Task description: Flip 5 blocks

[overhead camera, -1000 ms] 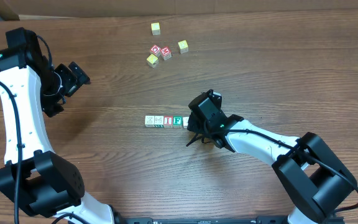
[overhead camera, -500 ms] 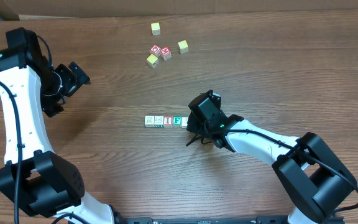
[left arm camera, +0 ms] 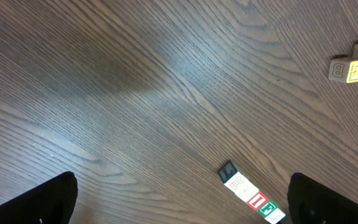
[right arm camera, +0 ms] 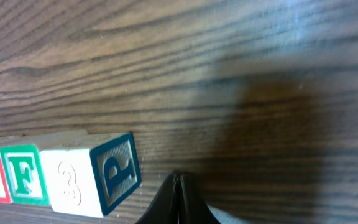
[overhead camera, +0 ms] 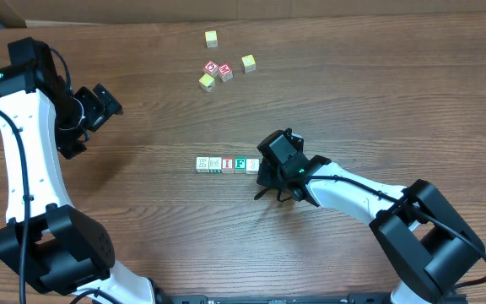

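Five small alphabet blocks (overhead camera: 222, 165) lie in a tight row mid-table; a red "I" (overhead camera: 228, 165) and a green letter (overhead camera: 240, 165) face up. In the right wrist view the end block (right arm camera: 73, 180) shows a pale "3" on top and a blue "P" on its side, beside the green-letter block (right arm camera: 23, 175). My right gripper (right arm camera: 178, 180) is shut and empty, its tips low over the table just right of that end block, apart from it; its arm covers part of that block (overhead camera: 260, 173). My left gripper (overhead camera: 99, 101) hangs open far left, the row (left arm camera: 247, 196) between its fingers (left arm camera: 42, 202) in its wrist view.
At the back of the table lie loose yellow-topped cubes (overhead camera: 212, 38) (overhead camera: 248, 62) (overhead camera: 207, 81) and two red-topped cubes (overhead camera: 218, 71). One yellow cube (left arm camera: 356, 70) shows at the right edge of the left wrist view. Cardboard (overhead camera: 7, 10) borders the far side.
My right gripper has closed its small gap fully and slid slightly toward the front edge beside the end block. The blocks and the left arm have not moved.
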Available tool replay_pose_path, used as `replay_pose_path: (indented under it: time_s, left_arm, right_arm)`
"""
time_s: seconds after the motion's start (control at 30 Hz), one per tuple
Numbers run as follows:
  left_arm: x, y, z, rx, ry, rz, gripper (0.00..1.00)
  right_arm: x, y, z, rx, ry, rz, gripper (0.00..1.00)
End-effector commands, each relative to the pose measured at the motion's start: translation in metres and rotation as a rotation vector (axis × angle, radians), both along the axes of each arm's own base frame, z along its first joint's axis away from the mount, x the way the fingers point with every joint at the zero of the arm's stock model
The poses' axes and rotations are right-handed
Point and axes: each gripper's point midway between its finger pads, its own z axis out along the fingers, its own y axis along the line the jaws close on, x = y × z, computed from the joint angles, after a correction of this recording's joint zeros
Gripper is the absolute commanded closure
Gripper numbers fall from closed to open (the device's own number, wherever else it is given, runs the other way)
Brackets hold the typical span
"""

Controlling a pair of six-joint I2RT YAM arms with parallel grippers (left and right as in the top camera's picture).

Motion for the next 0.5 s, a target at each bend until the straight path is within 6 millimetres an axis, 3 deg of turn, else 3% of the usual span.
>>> replay_pose_path:
  time_s: [0.0, 0.27, 0.47]
  left_arm:
    - [0.003, 0.001, 0.01, 0.014, -0.031, -0.001, 0.0]
    - [0.003, 0.001, 0.01, 0.014, -0.031, -0.001, 0.0]
    - [0.003, 0.001, 0.01, 0.014, -0.031, -0.001, 0.0]
  right_arm:
    - [-0.011, 0.007, -0.004, 0.051, 0.067, 0.0, 0.96]
    - [-0.022, 0.02, -0.003, 0.07, 0.079, 0.04, 0.96]
    - [-0.02, 0.025, -0.001, 0.063, 0.041, 0.045, 0.96]
